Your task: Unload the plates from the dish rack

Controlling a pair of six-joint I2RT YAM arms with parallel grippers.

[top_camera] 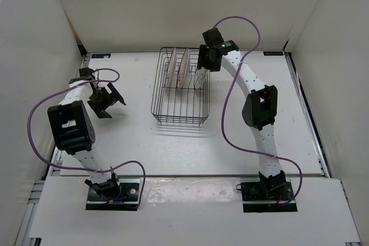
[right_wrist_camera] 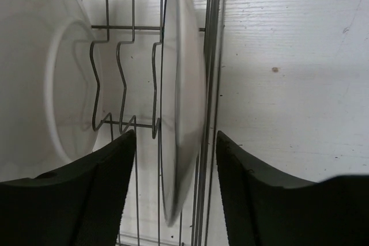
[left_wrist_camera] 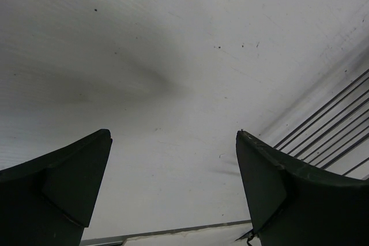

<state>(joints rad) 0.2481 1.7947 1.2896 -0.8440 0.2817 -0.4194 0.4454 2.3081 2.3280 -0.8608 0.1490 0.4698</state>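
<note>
The dish rack of dark wire stands mid-table. Three white plates stand upright in its far half: the left one and the middle one show reddish marks, and the right one is by the rack's right wall. My right gripper is open over that right plate. In the right wrist view the plate is edge-on between my open fingers, untouched, with the rack's side wires beside it and another plate to the left. My left gripper is open and empty over bare table.
White walls enclose the table on three sides. In the left wrist view my open gripper faces bare table, with the rack's wires at the right edge. The purple cables hang along both arms.
</note>
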